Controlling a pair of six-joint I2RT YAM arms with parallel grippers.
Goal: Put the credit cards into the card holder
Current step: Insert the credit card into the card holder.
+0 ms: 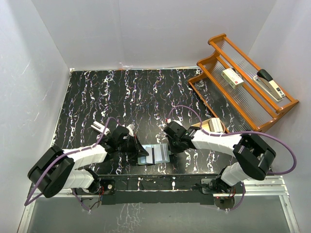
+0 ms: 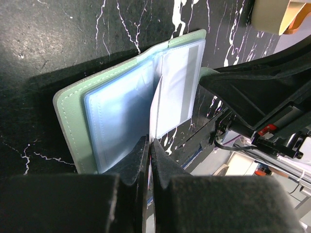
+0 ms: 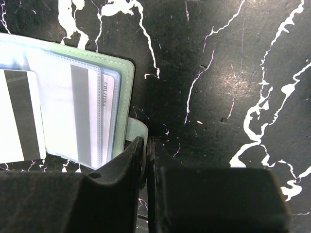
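Note:
The sage-green card holder [image 1: 162,155] lies open near the table's front edge, its clear sleeves facing up [image 2: 121,107]. My left gripper [image 2: 150,143] is shut on the near edge of a thin white credit card [image 2: 155,109], which stands edge-on over the holder's fold. From the right wrist view this card [image 3: 14,121] shows a dark stripe. A second striped card [image 3: 80,116] sits inside a sleeve. My right gripper [image 3: 146,141] is shut on the holder's snap tab [image 3: 138,129] at the right edge. In the top view the left gripper [image 1: 142,155] and right gripper [image 1: 171,146] flank the holder.
A tan bowl-like object [image 1: 212,125] sits just behind my right arm. A wooden rack [image 1: 243,90] at the back right holds a stapler [image 1: 270,83] and a small box [image 1: 232,77]. White walls enclose the black marbled table [image 1: 136,97].

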